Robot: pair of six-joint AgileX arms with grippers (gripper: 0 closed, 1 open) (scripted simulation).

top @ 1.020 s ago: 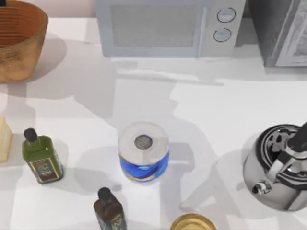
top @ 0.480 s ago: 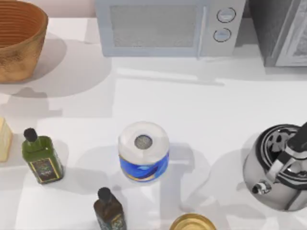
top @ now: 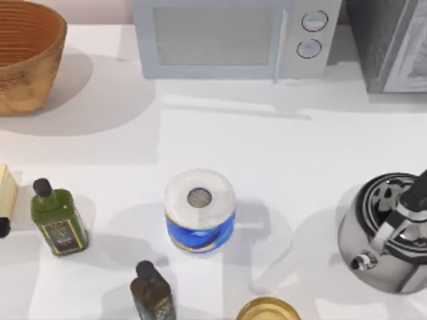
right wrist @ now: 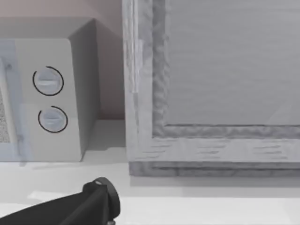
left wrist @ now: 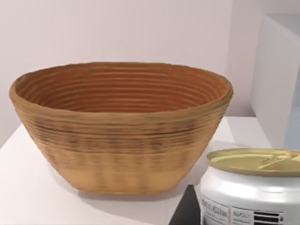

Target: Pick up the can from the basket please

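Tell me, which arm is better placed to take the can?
Probably left. Its wrist view looks at the can close by, near the basket, which stands at the table's left. The right wrist view faces mostly the big grey box.

Of our left arm, a small dark tip pokes in at the left edge of the top view, low over the counter's left side. In the left wrist view, a dark wedge of our left claw shows at the lower border, just beside the can. We cannot tell whether it grips.
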